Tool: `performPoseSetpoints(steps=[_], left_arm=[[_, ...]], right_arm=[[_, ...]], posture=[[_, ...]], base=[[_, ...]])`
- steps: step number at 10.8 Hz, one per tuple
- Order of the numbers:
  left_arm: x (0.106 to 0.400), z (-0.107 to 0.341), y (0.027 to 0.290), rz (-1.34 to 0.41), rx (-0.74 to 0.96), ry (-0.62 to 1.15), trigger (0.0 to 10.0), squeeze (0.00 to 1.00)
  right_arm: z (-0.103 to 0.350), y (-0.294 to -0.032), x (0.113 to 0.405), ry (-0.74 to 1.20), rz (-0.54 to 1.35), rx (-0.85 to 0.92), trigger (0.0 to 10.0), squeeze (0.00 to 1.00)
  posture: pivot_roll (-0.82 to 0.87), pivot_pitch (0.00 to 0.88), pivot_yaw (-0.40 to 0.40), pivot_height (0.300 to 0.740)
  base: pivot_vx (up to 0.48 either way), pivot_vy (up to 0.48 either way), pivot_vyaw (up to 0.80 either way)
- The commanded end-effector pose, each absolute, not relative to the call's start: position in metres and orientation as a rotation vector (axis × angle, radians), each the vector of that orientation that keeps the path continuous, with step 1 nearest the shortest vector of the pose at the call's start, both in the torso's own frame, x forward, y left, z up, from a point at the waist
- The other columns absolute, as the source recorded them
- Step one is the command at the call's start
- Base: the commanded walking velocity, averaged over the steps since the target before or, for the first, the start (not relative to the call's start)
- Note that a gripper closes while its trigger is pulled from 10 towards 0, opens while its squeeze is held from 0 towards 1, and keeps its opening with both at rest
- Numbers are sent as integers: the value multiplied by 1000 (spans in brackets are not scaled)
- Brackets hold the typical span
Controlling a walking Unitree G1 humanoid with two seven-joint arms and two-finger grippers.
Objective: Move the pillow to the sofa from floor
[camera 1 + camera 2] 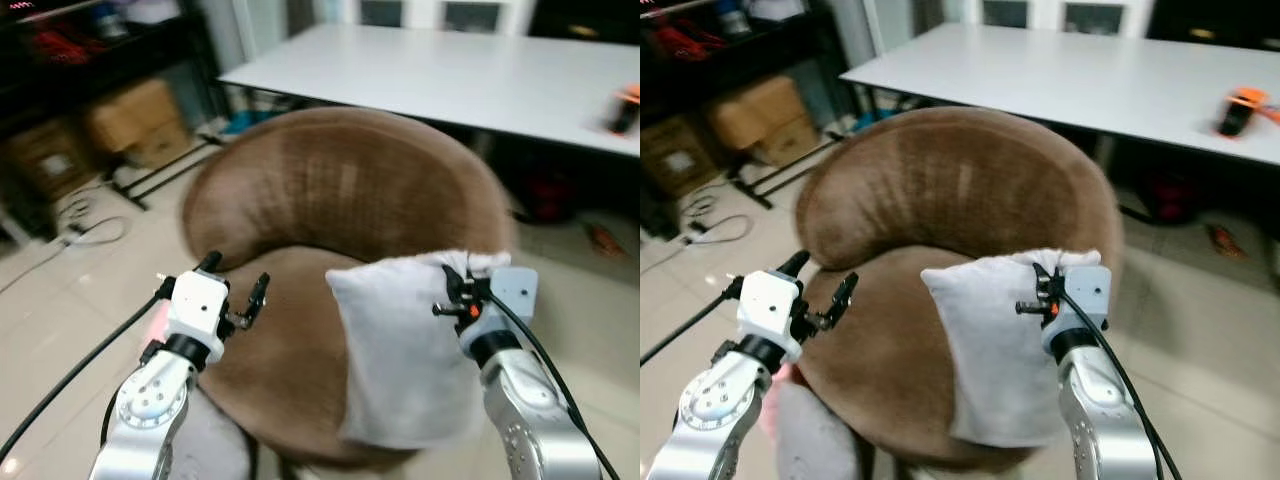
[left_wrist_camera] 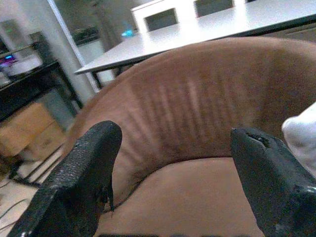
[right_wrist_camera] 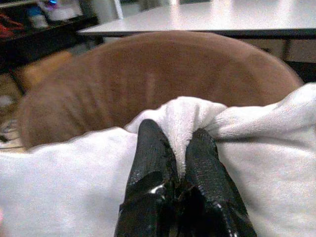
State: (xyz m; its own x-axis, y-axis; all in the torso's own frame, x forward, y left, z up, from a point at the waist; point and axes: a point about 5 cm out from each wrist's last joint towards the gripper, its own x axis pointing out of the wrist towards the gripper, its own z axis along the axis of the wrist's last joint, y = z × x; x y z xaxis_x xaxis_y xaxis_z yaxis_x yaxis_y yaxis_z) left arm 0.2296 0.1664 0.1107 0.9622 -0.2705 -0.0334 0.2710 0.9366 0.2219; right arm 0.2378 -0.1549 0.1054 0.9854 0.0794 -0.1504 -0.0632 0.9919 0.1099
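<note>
Your right gripper [image 3: 183, 148] has its two black fingers pinched nearly together on a fold of white fabric at the top edge of the pillow [image 1: 405, 350]. Only a thin ridge of cloth sits between them, so the hold is on the cover, not the stuffing. That explains how the pillow hangs: it drops from that pinch in front of your right arm, its lower part draped over the front of the seat of the brown armchair [image 1: 340, 190], which serves here as the sofa. A pinch at an upper corner lets the weight hang down and keeps the bulk low, so you can carry it over the seat without it folding back over the wrist.

Your left gripper [image 1: 236, 290] has its fingers spread wide with nothing between them. It hovers over the left side of the seat, pointing toward the curved backrest and apart from the pillow. I judge it is kept open and clear so it does not snag the fabric, ready to steady the pillow if needed.

The pillow is off the floor and already over the chair, so in my judgement the task is near its end: what is left is to ease it onto the cushion and let go.

Counted: three pillows, one armchair, two grippers, one white table [image 1: 450, 70] behind the chair, and on it one small orange-and-black object [image 1: 1238, 110], too blurred to name.
</note>
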Motion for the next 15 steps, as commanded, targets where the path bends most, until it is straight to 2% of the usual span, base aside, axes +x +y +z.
performPoseSetpoints(steps=[1, 3, 4, 5, 6, 7, 8, 10, 11, 12, 14, 15], left_arm=[[230, 112, 172, -267, 236, 1, 10000, 0], [228, 112, 171, -312, 227, 16, 10000, 0], [218, 117, 169, -427, 180, 6, 10000, 0], [211, 117, 188, -496, 185, 75, 10000, 0], [214, 120, 205, -481, 194, 95, 10000, 0], [228, 130, 220, -473, 218, 81, 10000, 0], [233, 133, 221, -493, 216, 95, 10000, 0], [268, 153, 214, -570, 253, 66, 10000, 0], [282, 162, 207, -622, 242, 32, 10000, 427], [298, 177, 194, -689, 235, -13, 10000, 1000], [316, 192, 169, -787, 268, -65, 10000, 1000], [321, 182, 153, -877, 316, -49, 10000, 1000]], right_arm=[[119, -145, 241, 82, 112, 108, 10000, 0], [120, -144, 242, 77, 117, 107, 10000, 0], [121, -145, 243, 71, 115, 109, 10000, 0], [122, -145, 243, 69, 114, 111, 10000, 0], [122, -145, 243, 67, 117, 112, 10000, 0], [126, -143, 246, 59, 128, 117, 10000, 0], [127, -142, 248, 55, 133, 120, 10000, 0], [140, -131, 262, 16, 165, 142, 10000, 0], [149, -129, 268, -12, 158, 169, 10000, 0], [159, -129, 277, -41, 118, 230, 10000, 0], [149, -128, 276, 10, 100, 273, 10000, 0], [129, -128, 266, 82, 97, 268, 10000, 0]], posture=[[-88, 0, 96, 740], [-88, 0, 99, 740], [-89, 0, 101, 740], [-88, 0, 98, 740], [-87, 0, 97, 740], [-76, 0, 88, 740], [-77, 0, 91, 740], [-90, 0, 113, 740], [-93, 0, 112, 740], [-96, 0, 114, 740], [-95, 0, 106, 740], [-90, 0, 95, 740]], base=[[296, 0, 0], [298, 0, 0], [0, 0, 0], [0, 0, 0], [0, 0, 0], [0, 0, 0], [0, 0, 0], [0, 0, 0], [0, 0, 0], [0, 0, 0], [0, 0, 0], [0, 0, 0]])
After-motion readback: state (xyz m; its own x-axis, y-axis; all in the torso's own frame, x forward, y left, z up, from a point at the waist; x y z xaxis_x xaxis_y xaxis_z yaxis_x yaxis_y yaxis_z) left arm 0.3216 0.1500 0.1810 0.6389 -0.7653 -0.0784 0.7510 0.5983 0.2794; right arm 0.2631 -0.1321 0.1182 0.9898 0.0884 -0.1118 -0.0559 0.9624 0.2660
